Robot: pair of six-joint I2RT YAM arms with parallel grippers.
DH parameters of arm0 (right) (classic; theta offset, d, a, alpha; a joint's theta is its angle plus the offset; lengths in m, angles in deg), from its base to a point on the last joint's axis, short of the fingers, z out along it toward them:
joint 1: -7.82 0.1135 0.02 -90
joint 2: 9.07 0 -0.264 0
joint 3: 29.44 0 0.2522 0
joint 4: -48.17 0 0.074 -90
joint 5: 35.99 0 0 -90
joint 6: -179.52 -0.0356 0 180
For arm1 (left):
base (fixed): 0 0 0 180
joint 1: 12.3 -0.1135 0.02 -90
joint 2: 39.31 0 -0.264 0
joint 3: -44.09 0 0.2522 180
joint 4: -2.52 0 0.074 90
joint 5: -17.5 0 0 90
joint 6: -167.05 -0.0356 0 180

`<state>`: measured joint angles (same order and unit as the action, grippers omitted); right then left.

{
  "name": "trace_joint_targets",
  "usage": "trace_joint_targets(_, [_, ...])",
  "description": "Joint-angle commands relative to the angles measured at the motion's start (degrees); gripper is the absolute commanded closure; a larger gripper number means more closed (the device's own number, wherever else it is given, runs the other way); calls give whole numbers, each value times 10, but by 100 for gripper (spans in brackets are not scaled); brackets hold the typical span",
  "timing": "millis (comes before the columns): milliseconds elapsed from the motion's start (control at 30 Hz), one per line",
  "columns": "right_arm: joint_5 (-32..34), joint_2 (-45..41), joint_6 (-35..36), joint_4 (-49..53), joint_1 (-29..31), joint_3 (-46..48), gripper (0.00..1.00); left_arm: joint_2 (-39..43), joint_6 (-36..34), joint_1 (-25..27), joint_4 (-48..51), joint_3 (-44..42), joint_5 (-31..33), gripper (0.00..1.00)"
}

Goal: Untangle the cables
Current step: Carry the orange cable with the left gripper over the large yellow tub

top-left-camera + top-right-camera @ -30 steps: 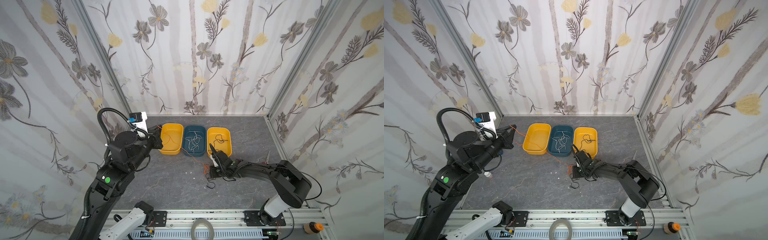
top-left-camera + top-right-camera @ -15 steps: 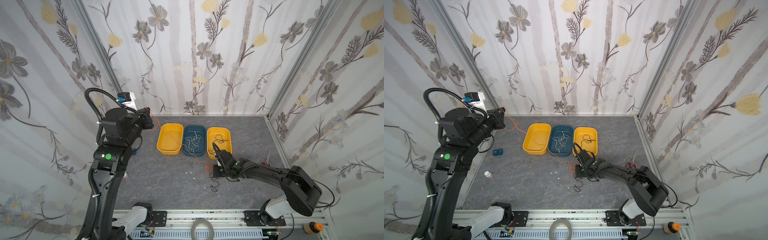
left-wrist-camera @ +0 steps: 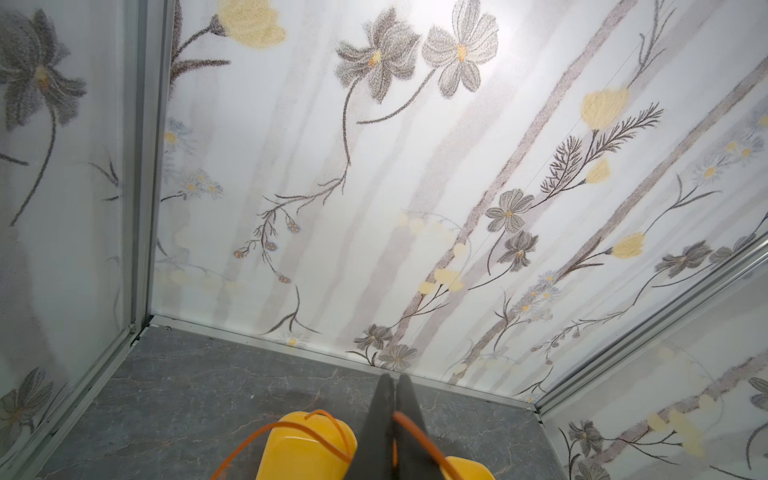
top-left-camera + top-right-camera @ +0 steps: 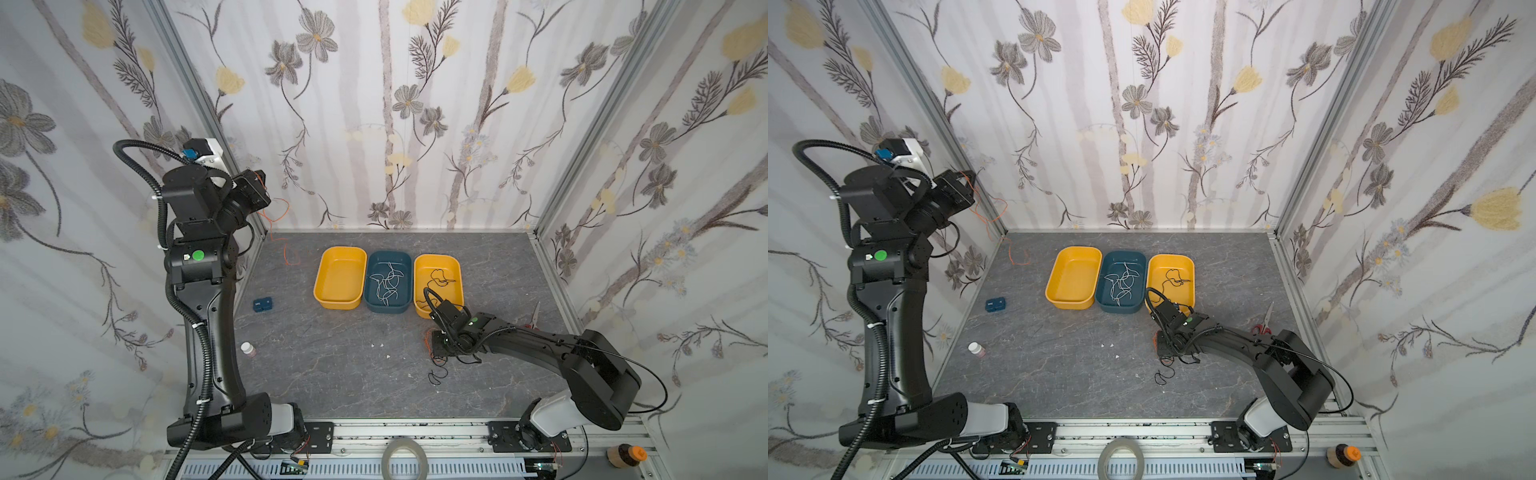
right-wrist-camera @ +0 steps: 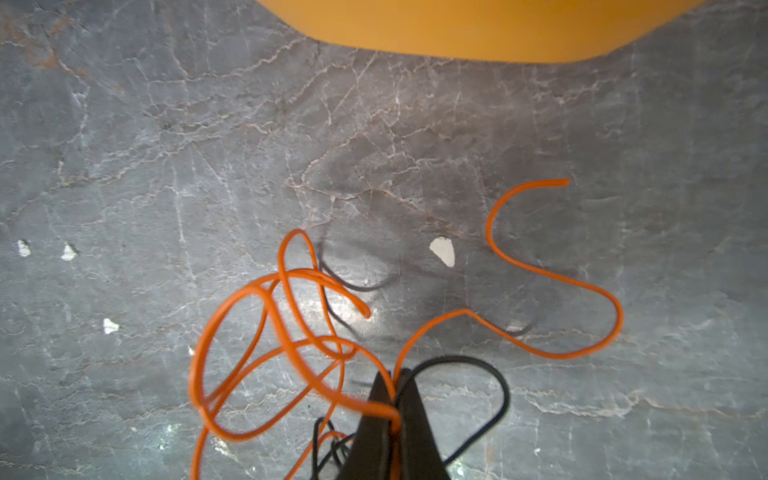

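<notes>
Pinched shut on one orange cable (image 3: 417, 432) with the left gripper (image 3: 394, 384), held high beside the back corner post. Below that gripper, loose orange bends dangling toward the bench (image 4: 332, 374); whether touching it, hard to tell. Closed tight as well with the right gripper (image 5: 392, 390), low over the bench, on a tangle (image 5: 266, 332) of orange loops, with a black cable (image 5: 500, 390) arching out from between the tips. Ahead of the right gripper, orange loops sprawled across the bench and one free end curling off to the side. Just beyond those tips, the near wall of a yellow tray (image 4: 458, 270), a second black cable (image 4: 440, 276) lying inside it. Next to that tray, farther from the right gripper and toward the left one, a blue tray (image 4: 386, 310) with white cables (image 4: 386, 282) heaped in it.
</notes>
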<state>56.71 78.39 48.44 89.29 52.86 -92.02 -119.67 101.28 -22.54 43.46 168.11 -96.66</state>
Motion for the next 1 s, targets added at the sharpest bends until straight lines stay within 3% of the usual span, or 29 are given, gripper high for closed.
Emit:
trace_joint_targets(0, [13,3,-1,21,0,-13,93,-24,31,-2,-22,20,-54,100])
trace_joint_targets(133, [0,8,10,15,-24,-22,92,-48,46,1,-25,30,-91,100])
trace_joint_targets(333, [-20,14,29,3,-29,-37,92,-62,35,11,5,45,-93,100])
trace_joint_targets(967, [-12,-75,20,-29,-39,21,92,-127,-3,56,23,-2,-8,100])
